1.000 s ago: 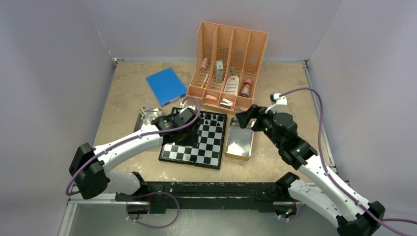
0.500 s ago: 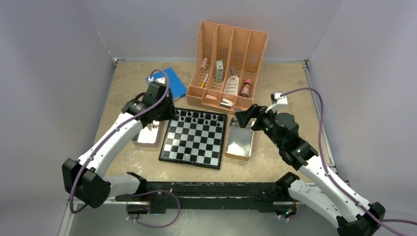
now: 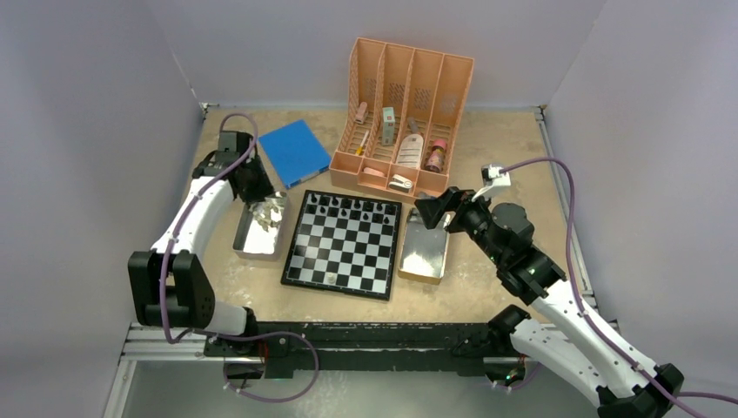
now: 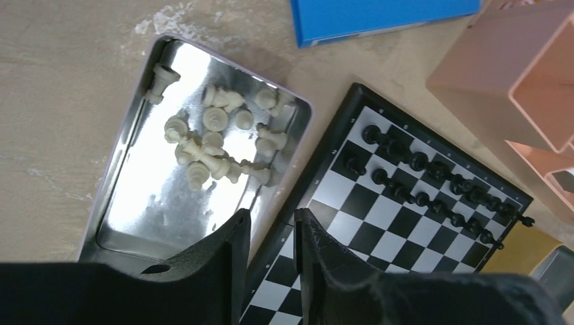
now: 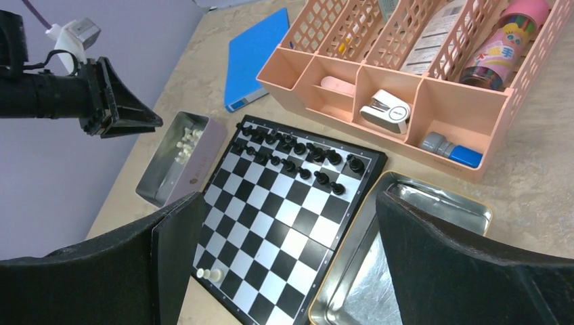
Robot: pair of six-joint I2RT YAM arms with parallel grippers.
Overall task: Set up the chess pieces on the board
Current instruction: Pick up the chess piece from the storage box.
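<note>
The white pieces (image 4: 216, 145) lie heaped in the tray (image 4: 125, 169) left of the board (image 4: 406, 230), just ahead of the left pincer (image 4: 271, 220), open a crack and empty. The right pincer (image 5: 290, 196), wide open, is farther.

The board (image 3: 344, 254) was a small glossy square with black and white checks and a thin black border. It lay flat on the table, turned slightly out of line with the table's edge. The black pieces (image 5: 292, 157) stood upright in two rows along its far edge. One pale piece (image 5: 208, 274) stood alone near the middle of its near edge. The other pale pieces (image 4: 213, 145) were in a loose heap in the metal tray (image 4: 135, 203) just left of the board, gathered at its far end, several of them lying on their sides.
</note>
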